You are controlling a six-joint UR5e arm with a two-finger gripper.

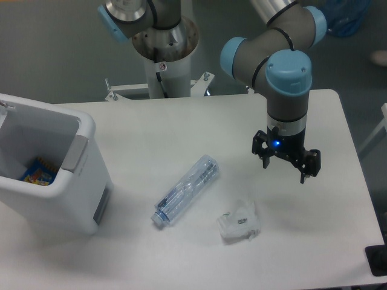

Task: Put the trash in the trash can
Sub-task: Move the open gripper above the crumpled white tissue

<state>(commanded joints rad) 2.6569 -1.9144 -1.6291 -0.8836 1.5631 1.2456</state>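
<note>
The bottle (185,190) lies on its side near the middle of the white surface (181,121), clear plastic with its pale cap end pointing down and left toward the near edge and its base angled up and right. Just to the right of the bottle's cap end, and a little nearer the front edge, sits the wrapper (239,221), a small crumpled lump of clear plastic, close to the bottle but not touching it. To the left of the bottle, well apart from it, stands the bin (72,181), a big white rectangular tub with a rounded rim and a grey panel on the side facing the bottle; a blue-and-orange packet (39,171) lies on its floor (only a corner of it shows past the rim). Up and to the right of the bottle, the tool (286,167) hangs from the arm (288,84) above the surface, pointing down at a slight tilt, its two dark fingers spread apart with nothing between them and a blue light glowing on its body. It is above and to the right of the wrapper, clear of both pieces of trash.
</note>
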